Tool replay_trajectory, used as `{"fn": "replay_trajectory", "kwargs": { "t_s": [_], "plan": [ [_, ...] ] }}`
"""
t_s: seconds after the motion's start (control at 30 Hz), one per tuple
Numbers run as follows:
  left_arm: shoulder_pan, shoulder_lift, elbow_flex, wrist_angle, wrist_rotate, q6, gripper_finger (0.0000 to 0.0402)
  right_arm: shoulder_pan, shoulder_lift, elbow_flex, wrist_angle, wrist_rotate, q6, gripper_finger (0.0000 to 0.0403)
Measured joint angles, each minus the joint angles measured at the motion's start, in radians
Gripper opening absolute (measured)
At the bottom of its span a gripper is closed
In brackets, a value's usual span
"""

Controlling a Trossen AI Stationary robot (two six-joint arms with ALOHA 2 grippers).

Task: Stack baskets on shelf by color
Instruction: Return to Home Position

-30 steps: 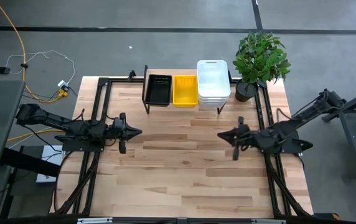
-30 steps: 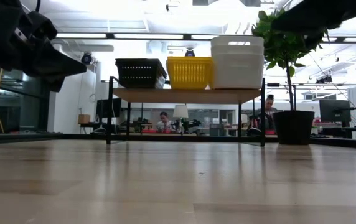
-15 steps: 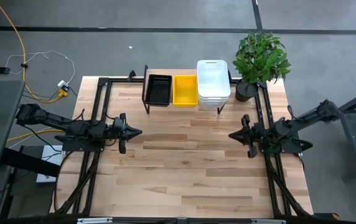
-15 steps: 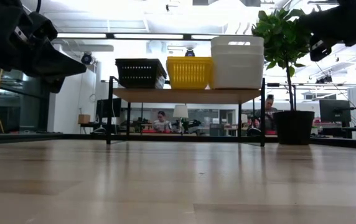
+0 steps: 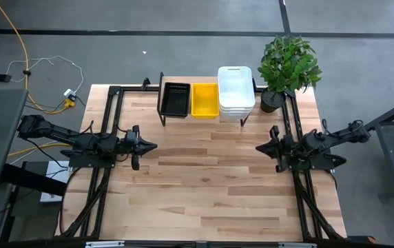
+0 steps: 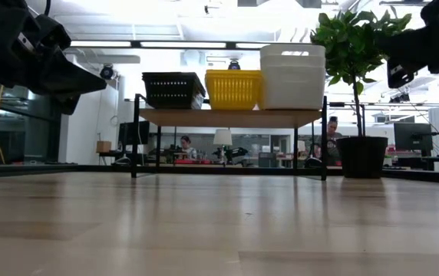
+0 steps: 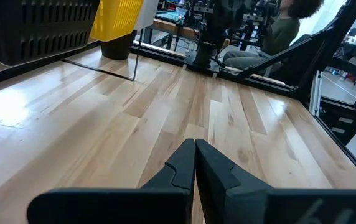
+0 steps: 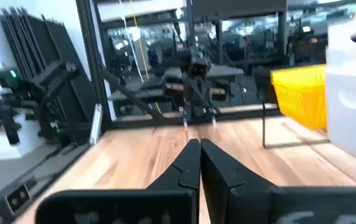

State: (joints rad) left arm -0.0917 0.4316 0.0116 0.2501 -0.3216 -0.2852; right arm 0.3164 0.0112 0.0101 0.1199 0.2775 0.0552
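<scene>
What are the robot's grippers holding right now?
Nothing. The left gripper and right gripper are both shut and empty; the baskets all sit on the shelf.

No legible text or labels

open table middle, shelf, plant at rear

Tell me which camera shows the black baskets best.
The high view: the black baskets show whole from above, on the shelf beside the yellow baskets. The low view gives only their side; the left wrist view a cropped part; the right wrist view none.
</scene>
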Motion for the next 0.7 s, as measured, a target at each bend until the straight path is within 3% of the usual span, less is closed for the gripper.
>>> {"fn": "replay_trajectory", "kwargs": {
  "t_s": [0.23,0.57,0.7],
  "plan": [
    [0.000,0.000,0.000,0.000,-0.001,0.000,0.0001,0.000,0.003,0.000,-0.049,0.090,0.029,0.0000],
    [-0.001,-0.002,0.000,0.000,-0.003,0.000,0.0001,0.000,0.005,0.000,-0.053,0.094,0.076,0.0000],
    [-0.002,-0.070,0.000,-0.001,-0.003,0.000,0.0001,0.000,0.005,0.000,-0.053,0.094,0.076,0.0000]
  ]
}}
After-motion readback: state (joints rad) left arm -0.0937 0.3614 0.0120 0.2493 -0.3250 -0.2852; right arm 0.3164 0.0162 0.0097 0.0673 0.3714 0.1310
